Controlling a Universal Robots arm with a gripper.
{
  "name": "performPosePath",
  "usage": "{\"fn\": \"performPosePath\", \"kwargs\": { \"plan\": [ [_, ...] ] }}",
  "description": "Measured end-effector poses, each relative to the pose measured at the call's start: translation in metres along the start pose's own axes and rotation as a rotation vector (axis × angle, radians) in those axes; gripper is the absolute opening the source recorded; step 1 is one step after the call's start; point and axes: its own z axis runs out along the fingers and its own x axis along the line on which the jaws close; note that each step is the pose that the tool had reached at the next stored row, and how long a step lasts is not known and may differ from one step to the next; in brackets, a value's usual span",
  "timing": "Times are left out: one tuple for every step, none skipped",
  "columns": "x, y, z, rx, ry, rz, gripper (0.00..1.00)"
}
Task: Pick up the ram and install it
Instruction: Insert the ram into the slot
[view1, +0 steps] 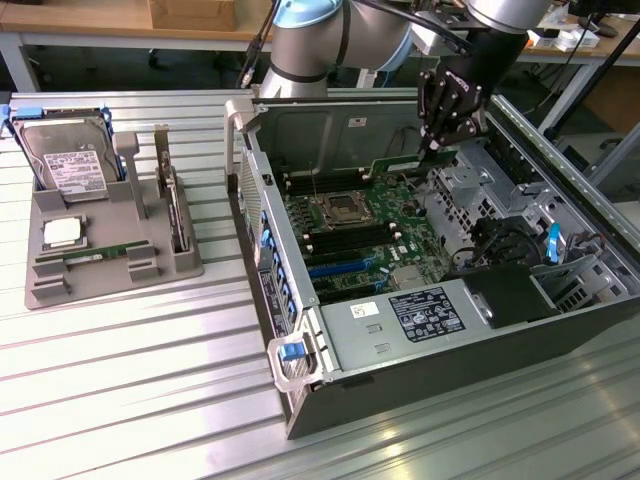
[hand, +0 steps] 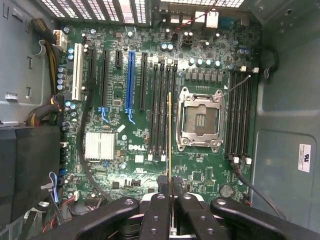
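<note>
A: Where is the ram (view1: 398, 161)?
B: Clamped on edge between the closed fingers of the gripper (view1: 437, 148), upper right of the exterior view, above the motherboard (view1: 400, 245) inside the open computer case (view1: 400, 380). It appears not yet seated.
A: How is alignment judged?
B: In the wrist view the stick reads as 1 thin line over the black slots (hand: 162, 110) beside the processor socket (hand: 200, 117). Hold it parallel to 1 slot, match the notch, confirm the 2 latches stand open, press straight down with even force; avoid tilt.
</note>
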Motion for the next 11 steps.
{"fn": "performPosePath", "kwargs": {
  "plan": [
    [0.0,0.0,0.0005,0.0,-0.0001,0.0,0.12],
    [0.0,0.0,0.001,0.0,0.0,0.0,0.12],
    [0.0,-0.0001,0.0017,0.0,0.0,0.0,0.12],
    [0.0001,-0.0001,0.0026,0.0,0.0,0.0,0.12],
    [0.0001,-0.0002,0.0039,0.0,0.0,0.0,0.12],
    [0.0002,-0.0002,0.0049,0.0,0.0,0.0,0.12],
    [0.0002,-0.0003,0.0057,0.0,0.0001,0.0,0.12],
    [0.0002,-0.0003,0.0066,0.0,0.0001,0.0,0.12],
    [0.0002,-0.0003,0.0075,0.0,0.0,0.0,0.12],
    [0.0003,-0.0004,0.0086,0.0,0.0001,0.0,0.12],
    [0.0003,-0.0004,0.0096,0.0,0.0001,0.0,0.12]
  ]
}}
